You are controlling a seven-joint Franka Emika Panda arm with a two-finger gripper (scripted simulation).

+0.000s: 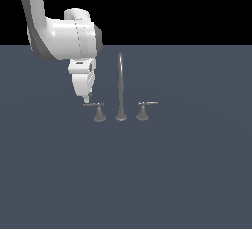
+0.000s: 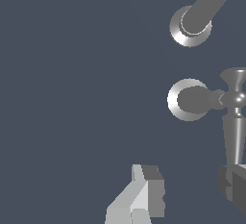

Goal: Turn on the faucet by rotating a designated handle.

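Sim render, dark grey-blue floor, black backdrop above. One white Panda arm reaching down from the exterior view's upper left.

Faucet mid-scene, small grey metal set: tall thin gooseneck spout on flared base, w/ two lever handles flanking it. Target handle on the exterior view's left of spout, conical base on floor, thin arm pointing toward that view's left. Mirrored handle on the exterior view's right, arm pointing right, well apart from the arm.

Gripper pointing down, tip right at the outer end of the target handle's arm, just beside or touching; can't tell which from ext. view.

Wrist view: handle seen from above, lever arm tapering toward the gripper, cone base beside it. Spout base further off, tube running out of frame. Two fingers visible: light one well clear of the lever, dark one at frame edge, right at the lever's tip, appears in contact. Jaws spread wide, nothing clamped between them; lever end sitting at the dark finger, not pinched.

Handle arm roughly level in ext. view.
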